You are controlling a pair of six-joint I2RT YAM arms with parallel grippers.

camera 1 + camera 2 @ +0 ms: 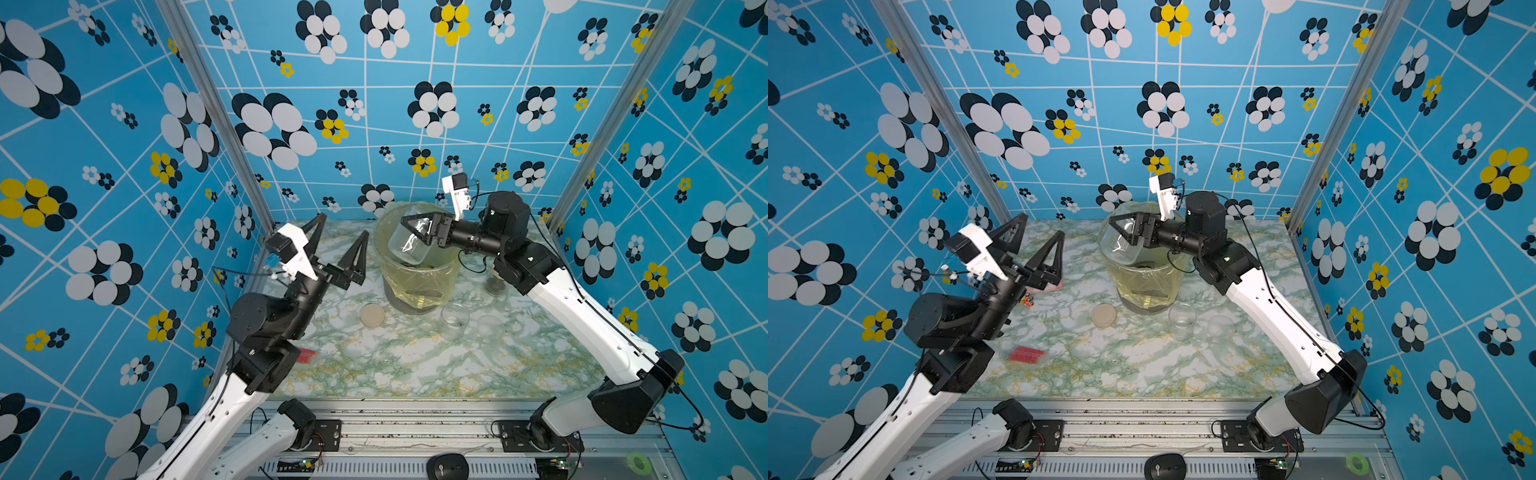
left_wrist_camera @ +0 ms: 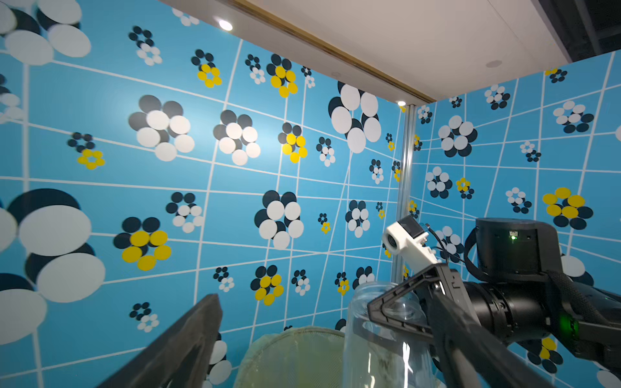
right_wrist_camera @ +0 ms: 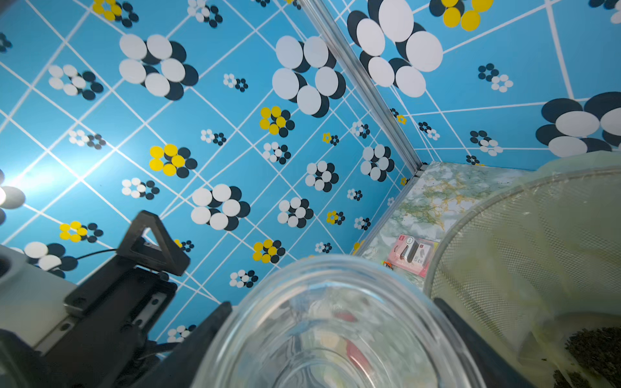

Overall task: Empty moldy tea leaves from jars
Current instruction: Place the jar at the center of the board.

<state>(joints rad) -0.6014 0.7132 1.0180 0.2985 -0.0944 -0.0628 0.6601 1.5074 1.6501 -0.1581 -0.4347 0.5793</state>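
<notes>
My right gripper (image 1: 409, 237) (image 1: 1121, 237) (image 3: 332, 319) is shut on a clear, lidless jar (image 1: 401, 245) (image 1: 1117, 249) (image 2: 379, 336) (image 3: 336, 336), held tilted over the bin (image 1: 419, 282) (image 1: 1142, 286) (image 3: 521, 252). The jar looks empty. Dark moldy tea leaves (image 3: 591, 349) (image 1: 1144, 266) lie at the bottom of the bin's yellow bag. Raised to the left of the bin, my left gripper (image 1: 343, 226) (image 1: 1042, 224) (image 2: 324, 299) is open wide and holds nothing. A second open jar (image 1: 455, 320) (image 1: 1181, 318) stands empty in front of the bin. Another jar (image 1: 494, 284) shows partly behind my right forearm.
A beige lid (image 1: 372, 316) (image 1: 1104, 316) and a translucent lid (image 1: 490, 326) (image 1: 1221, 326) lie on the marbled table (image 1: 395, 365). A red flat item (image 1: 1026, 354) lies front left and a pink packet (image 3: 411, 253) (image 1: 1050, 286) left of the bin. Patterned walls close three sides.
</notes>
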